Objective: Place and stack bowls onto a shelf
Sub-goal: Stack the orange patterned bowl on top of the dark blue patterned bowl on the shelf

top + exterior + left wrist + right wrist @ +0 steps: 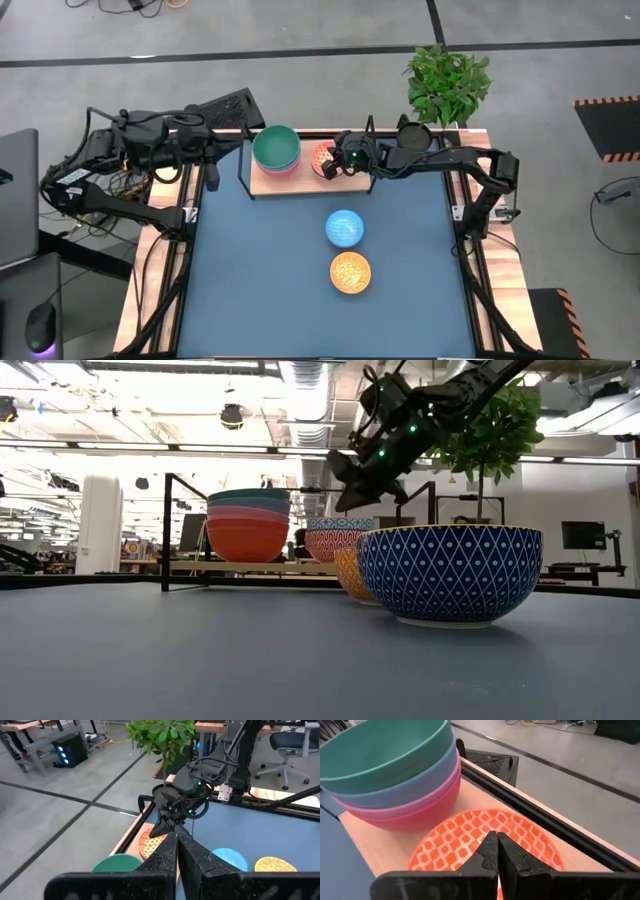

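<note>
A stack of plain bowls [277, 148], teal on top over pale blue, pink and red [248, 525], stands on the left part of the wooden shelf [295, 186]. Beside it on the shelf sits a red-orange and white patterned bowl [465, 837]. My right gripper [496, 842] is shut and hovers just above that bowl's rim; the low view shows a gap below it [346, 498]. A blue patterned bowl [345, 228] and an orange dotted bowl [350, 272] rest on the blue tabletop. My left gripper [176, 842] is shut and waits near the table's far left corner [213, 180].
The shelf's black wire frame [166, 530] rises at its ends and along its far side [530, 815]. A potted plant [448, 80] stands at the table's far right corner. The blue tabletop [260, 290] stretches out on the near side of the two loose bowls.
</note>
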Available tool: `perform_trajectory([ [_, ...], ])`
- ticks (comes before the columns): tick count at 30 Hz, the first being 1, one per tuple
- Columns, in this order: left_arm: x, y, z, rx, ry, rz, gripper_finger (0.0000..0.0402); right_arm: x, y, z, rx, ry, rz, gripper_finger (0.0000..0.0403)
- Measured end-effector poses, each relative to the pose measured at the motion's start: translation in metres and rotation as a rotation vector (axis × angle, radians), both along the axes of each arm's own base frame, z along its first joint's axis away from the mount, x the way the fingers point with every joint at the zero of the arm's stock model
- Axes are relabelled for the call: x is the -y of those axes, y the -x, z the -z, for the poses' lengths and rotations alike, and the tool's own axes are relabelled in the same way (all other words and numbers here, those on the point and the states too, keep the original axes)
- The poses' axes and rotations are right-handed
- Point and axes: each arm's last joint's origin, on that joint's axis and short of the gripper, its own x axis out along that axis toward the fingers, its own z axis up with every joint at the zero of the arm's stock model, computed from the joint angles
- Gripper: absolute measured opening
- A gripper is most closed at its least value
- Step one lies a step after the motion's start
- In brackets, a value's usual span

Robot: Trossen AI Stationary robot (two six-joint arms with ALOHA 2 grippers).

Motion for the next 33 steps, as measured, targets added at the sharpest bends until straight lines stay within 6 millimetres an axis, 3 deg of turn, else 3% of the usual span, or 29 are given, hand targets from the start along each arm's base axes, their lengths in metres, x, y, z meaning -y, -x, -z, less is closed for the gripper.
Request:
perform_trajectory([
  [5,0.000,0.001,0.002,-0.018,0.000,-0.002,0.0000,0.003,-0.002,0.009,-0.027,-0.009,0.005,0.0018],
  [10,0.000,0.001,0.002,-0.032,-0.020,-0.013,0.0000,0.004,0.000,0.001,-0.001,0.026,0.022,0.0018],
  [21,-0.001,0.001,0.003,-0.046,-0.036,-0.015,0.0000,0.025,0.008,0.007,-0.046,0.033,0.097,0.0018],
  [33,-0.001,0.001,0.003,-0.048,-0.043,-0.012,0.0000,0.020,0.007,0.003,-0.030,0.041,0.080,0.0018],
])
